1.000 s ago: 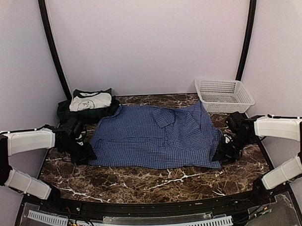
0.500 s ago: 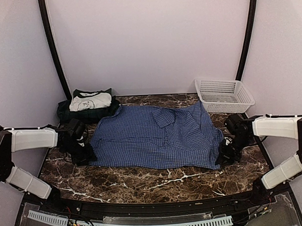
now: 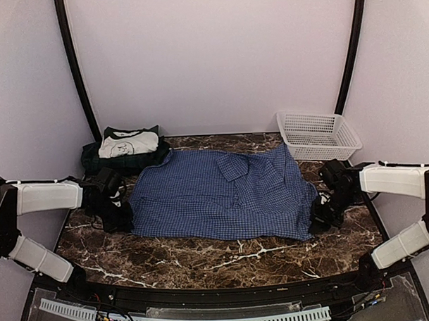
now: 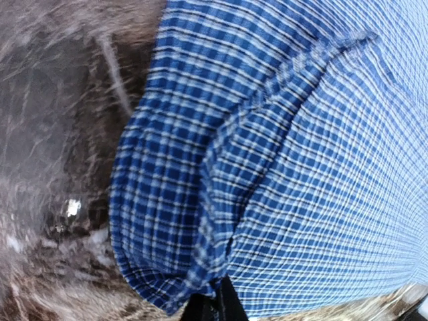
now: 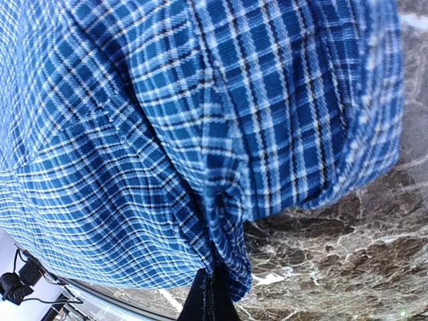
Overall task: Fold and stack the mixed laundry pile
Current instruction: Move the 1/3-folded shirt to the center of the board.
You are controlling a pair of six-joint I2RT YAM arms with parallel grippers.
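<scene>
My left fingers [image 4: 224,307] just clenched on blue-check shirt [image 3: 223,195] near-left corner, right fingers [image 5: 210,301] on near-right corner (cloth bunched at both). Shirt spread flat on tabletop [image 3: 204,256]; fold can probably start, grip depth unclear.

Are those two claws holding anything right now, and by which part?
Yes. Both are shut on the blue-and-white checked fabric shirt: the left gripper pinches its left edge and the right gripper its right edge, each near a front corner.
</scene>
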